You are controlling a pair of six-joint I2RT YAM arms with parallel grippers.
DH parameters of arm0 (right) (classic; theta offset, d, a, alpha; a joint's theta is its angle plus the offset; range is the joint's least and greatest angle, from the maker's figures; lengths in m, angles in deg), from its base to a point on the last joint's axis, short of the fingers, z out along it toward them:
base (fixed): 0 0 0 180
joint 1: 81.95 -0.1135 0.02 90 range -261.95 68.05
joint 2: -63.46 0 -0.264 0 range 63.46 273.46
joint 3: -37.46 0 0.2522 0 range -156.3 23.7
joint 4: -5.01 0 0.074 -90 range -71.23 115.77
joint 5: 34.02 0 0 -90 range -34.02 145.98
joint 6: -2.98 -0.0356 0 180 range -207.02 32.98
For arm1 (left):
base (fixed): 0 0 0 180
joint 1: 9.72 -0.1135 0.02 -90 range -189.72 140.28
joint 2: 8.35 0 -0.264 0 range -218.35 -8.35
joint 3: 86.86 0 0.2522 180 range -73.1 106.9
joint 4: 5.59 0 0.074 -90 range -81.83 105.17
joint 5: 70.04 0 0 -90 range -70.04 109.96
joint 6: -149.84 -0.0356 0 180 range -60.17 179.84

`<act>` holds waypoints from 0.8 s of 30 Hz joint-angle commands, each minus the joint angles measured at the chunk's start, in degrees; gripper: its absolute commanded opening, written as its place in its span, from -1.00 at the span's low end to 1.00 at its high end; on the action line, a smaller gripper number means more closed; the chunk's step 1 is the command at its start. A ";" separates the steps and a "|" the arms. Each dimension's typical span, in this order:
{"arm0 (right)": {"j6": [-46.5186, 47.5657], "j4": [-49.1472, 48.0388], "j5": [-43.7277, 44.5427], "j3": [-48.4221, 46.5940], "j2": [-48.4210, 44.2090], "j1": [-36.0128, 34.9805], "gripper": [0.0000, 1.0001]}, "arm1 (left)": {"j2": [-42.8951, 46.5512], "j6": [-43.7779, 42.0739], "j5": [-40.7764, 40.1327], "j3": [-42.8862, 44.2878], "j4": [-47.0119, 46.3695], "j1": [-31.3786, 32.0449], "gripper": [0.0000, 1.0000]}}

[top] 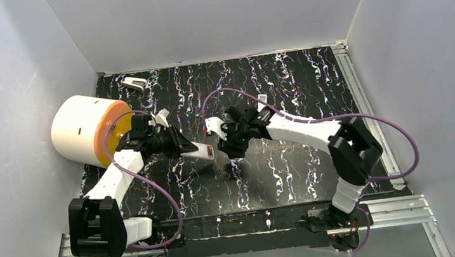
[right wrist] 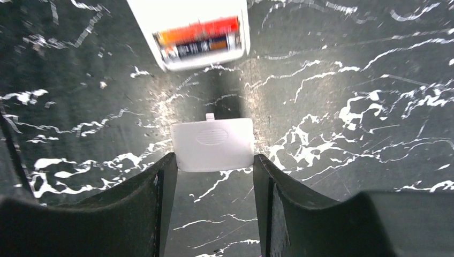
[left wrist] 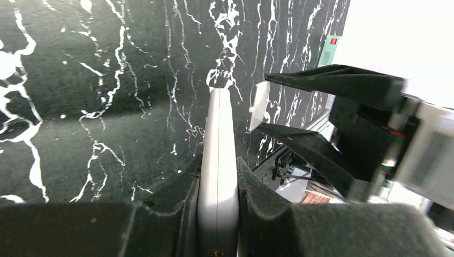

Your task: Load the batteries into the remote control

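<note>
Left pincer [left wrist: 218, 182] clenched on remote [left wrist: 218, 123]; right pincer [right wrist: 214, 160] seemingly grasping cover [right wrist: 213, 144], batteries [right wrist: 198, 33] crosswise just ahead, top of frame.

Two batteries [right wrist: 198, 29], one held remote [left wrist: 218, 150], one cover [right wrist: 213, 145], one drum [top: 82, 134], two unclear white pieces [top: 135, 83].
</note>
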 commanded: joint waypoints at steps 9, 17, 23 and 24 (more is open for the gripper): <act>-4.80 -5.79 -5.37 0.79 -5.34 -0.93 0.01 | -0.46 0.94 3.64 -0.15 -4.23 4.24 -1.00; -4.15 -5.07 -3.66 -0.61 -3.85 -2.17 0.01 | -1.19 0.96 5.58 0.13 -4.53 4.86 -1.00; -3.79 -4.86 -3.07 -1.28 -2.95 -2.67 0.01 | -1.55 0.33 6.73 0.04 -4.54 5.23 -1.00; -3.79 -5.02 -3.07 -1.29 -3.00 -2.71 0.01 | -1.51 0.24 6.93 0.11 -4.47 5.30 -1.00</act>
